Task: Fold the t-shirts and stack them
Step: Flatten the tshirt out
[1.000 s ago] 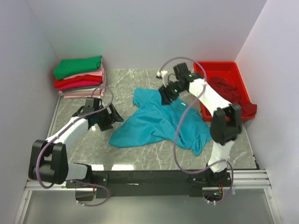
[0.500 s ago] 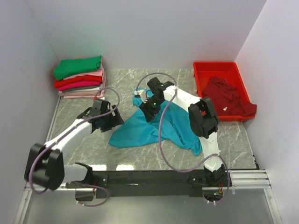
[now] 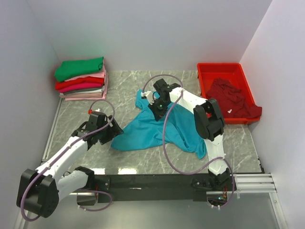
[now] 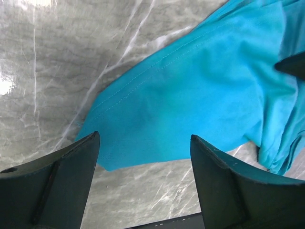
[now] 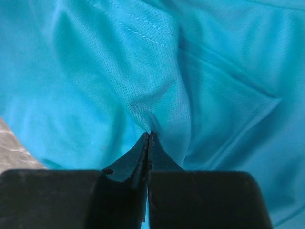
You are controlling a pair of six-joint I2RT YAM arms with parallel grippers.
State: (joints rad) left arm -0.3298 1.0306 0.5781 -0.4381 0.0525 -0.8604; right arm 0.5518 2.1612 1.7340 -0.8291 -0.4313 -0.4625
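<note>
The teal-blue t-shirt (image 3: 152,133) is found crumpled and spread out in the middle of the marble tabletop (image 3: 128,86), not folded yet. The right end effector (image 5: 148,136) is pressed together, and a little pucker of the teal cloth is pinched right at its tips, around the middle of the shirt. A fair bit of the shirt is hidden from above by the right arm (image 3: 188,99), which is stretched across it from the near right.

The left end effector (image 4: 144,138) is held spread wide over the shirt's near-left hem, with bare marble seen around that corner. Whether the cloth is touched there can't be told.

Over in the far-left corner a stack of folded t-shirts (image 3: 82,83) is parked against the wall, with green on top and pink and red layers under it. On the far right a red tray (image 3: 209,67) is set, with the dark maroon t-shirt (image 3: 233,98) bunched inside it and draped over its near-right rim. Both are kept well apart from the teal one.
</note>
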